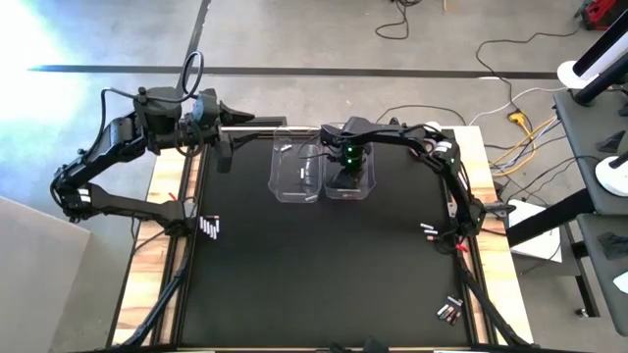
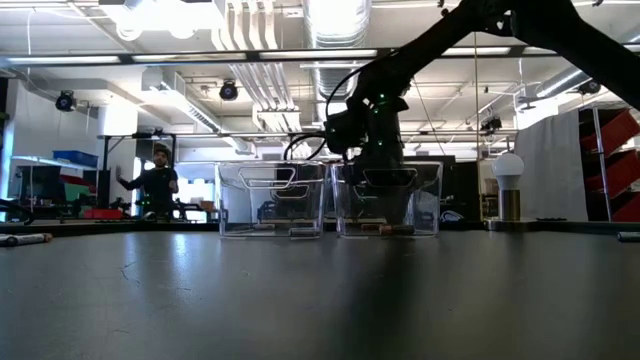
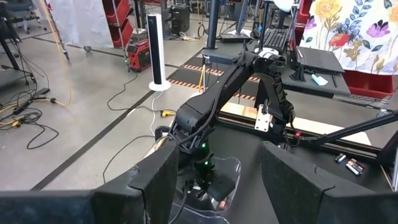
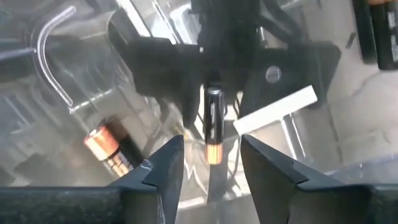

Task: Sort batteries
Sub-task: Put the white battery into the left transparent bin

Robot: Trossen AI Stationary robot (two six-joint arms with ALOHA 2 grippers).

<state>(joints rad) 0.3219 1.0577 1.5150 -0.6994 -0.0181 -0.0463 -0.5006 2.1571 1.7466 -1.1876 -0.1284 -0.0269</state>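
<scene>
The right gripper [image 1: 345, 167] hangs inside the right bin [image 1: 365, 188], its fingers apart, so a dark battery [image 4: 212, 124] between them looks just let go to drop beside the one [image 4: 111, 149] already on the bin floor. Left of that bin stands a second clear bin [image 1: 290, 186]. The left gripper [image 1: 224, 147] waits farther left, fingers wide apart. Loose batteries lie in three clusters: left [image 1: 210, 227], right [image 1: 429, 230], and lower right [image 1: 450, 311].

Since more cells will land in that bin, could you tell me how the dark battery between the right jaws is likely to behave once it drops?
The dark battery is a smooth cylinder, so it will probably roll or bounce on the clear bin floor. It looks rigid and likely dense for its size. The right gripper has jaws apart around it, so it seems free to slip.
</scene>
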